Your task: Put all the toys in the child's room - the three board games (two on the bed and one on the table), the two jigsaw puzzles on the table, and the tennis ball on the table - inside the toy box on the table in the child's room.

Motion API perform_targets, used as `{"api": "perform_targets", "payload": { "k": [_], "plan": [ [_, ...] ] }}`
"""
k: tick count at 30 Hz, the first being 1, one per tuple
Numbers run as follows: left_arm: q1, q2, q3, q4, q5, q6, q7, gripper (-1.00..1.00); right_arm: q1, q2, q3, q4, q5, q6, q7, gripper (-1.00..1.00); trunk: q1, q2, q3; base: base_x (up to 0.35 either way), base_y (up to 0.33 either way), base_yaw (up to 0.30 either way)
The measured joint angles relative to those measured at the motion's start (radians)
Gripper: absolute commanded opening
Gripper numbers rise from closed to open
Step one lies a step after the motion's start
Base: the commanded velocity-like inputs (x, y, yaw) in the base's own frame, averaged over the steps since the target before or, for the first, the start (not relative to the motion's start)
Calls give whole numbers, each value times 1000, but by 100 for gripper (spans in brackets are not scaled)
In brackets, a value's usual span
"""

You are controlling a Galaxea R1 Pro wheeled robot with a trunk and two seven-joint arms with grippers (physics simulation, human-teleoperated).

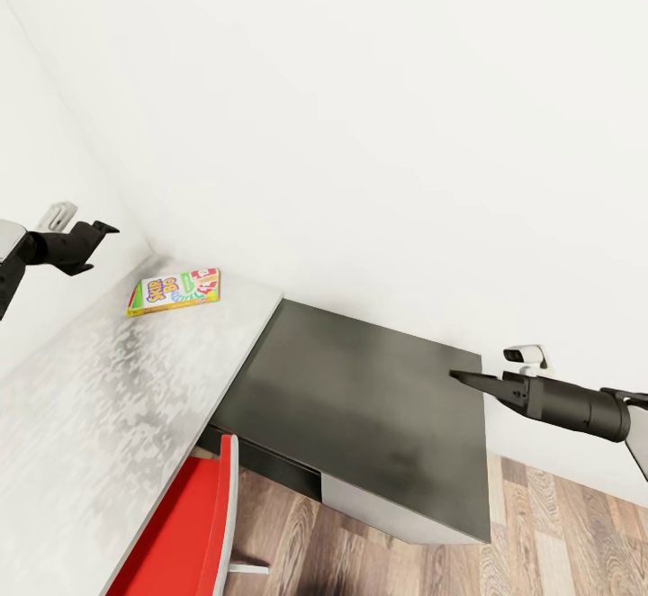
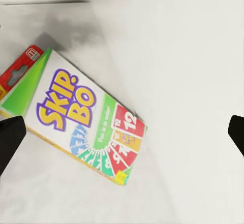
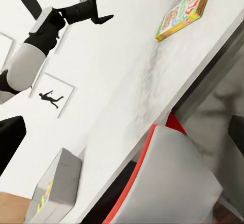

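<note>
White-and-green Skip-Bo board game box (image 1: 174, 292) lies ungrasped on the light-grey surface (image 1: 90, 398), left claw (image 1: 97, 242) open above, right claw (image 1: 463, 379) empty, spread wide.

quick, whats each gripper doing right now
Left gripper: open, empty, above the Skip-Bo box.
Right gripper: open, holding nothing.
</note>
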Motion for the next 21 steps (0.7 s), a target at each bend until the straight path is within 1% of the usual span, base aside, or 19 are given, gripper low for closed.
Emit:
{"api": "perform_targets", "payload": {
  "k": [1,6,8,14,19,21],
  "plan": [
    [0,-5,0,7,-10,-11,-6,100,2,1,1,0,0,0,5,100,0,0,0,0,0,0],
    [-1,-13,-1,19,-27,-35,-18,100,5,2,4,-1,0,0,12,100,0,0,0,0,0,0],
    [-2,-19,-1,26,-40,-56,-25,100,6,3,7,-1,0,0,17,100,0,0,0,0,0,0],
    [-3,-27,-2,33,-57,-81,-33,100,8,3,8,-1,-1,0,29,100,0,0,0,0,0,0],
    [-2,-32,-2,37,-66,-99,-48,100,9,3,9,-1,-1,0,49,100,0,0,-4,0,0,0],
    [-1,-34,-3,39,-70,-114,-60,100,10,3,9,-1,0,0,67,100,0,0,-6,0,0,0]
  ]
}}
